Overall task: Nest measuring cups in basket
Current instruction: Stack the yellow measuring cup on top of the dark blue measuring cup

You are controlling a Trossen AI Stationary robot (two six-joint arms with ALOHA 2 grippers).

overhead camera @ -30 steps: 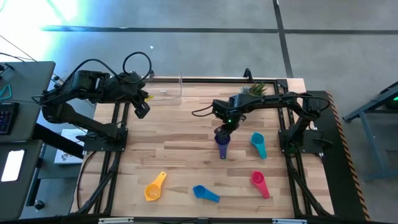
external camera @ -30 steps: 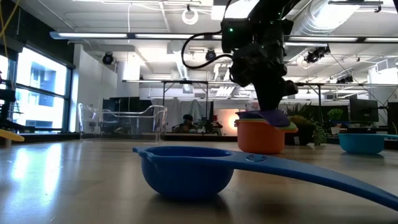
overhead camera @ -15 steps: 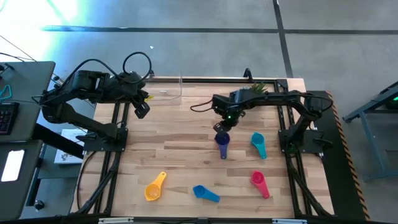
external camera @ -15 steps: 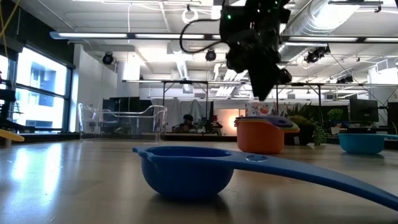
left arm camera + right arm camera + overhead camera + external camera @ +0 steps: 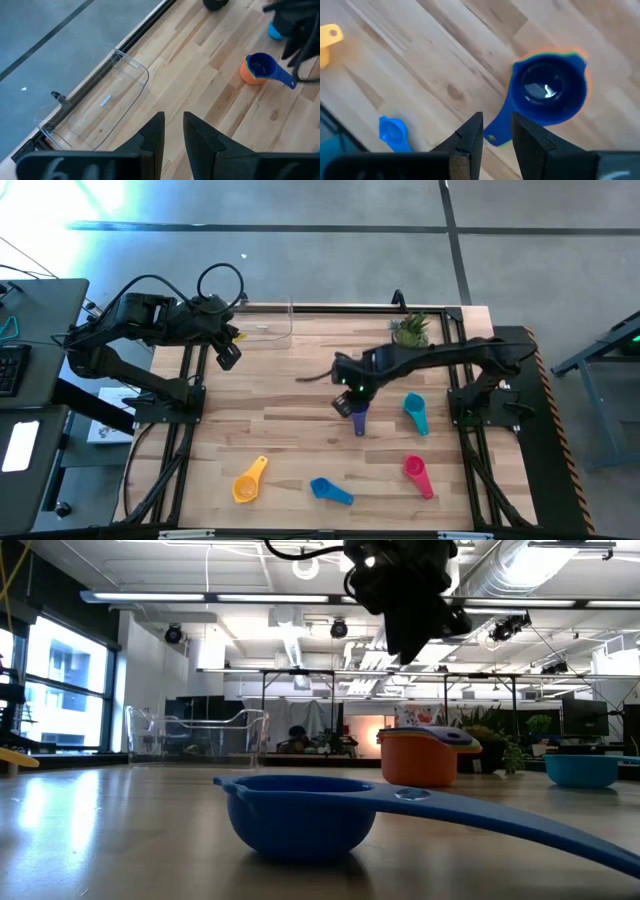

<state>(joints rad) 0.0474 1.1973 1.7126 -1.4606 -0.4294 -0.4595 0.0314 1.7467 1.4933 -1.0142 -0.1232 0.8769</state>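
Note:
A purple measuring cup [image 5: 549,91] sits nested in a green and an orange cup [image 5: 420,762] standing on the table's middle [image 5: 358,418]. My right gripper [image 5: 497,131] hangs above this stack [image 5: 408,640], slightly open and holding nothing; the purple handle shows below the gap. Teal [image 5: 415,412], pink [image 5: 418,473], blue [image 5: 330,491] and yellow [image 5: 250,480] cups lie loose on the table. The clear basket [image 5: 265,322] stands at the far edge. My left gripper [image 5: 228,355], slightly open and holding nothing, hovers beside the basket [image 5: 105,105].
A small potted plant [image 5: 410,330] stands at the far right, behind the right arm. The blue cup [image 5: 300,815] lies nearest the front edge. Bare wood stretches between the basket and the stack.
My right gripper has come away from the purple cup's rim, risen well above the stack and swung a little toward the table's left and near edges. The nested cups stay where they were.

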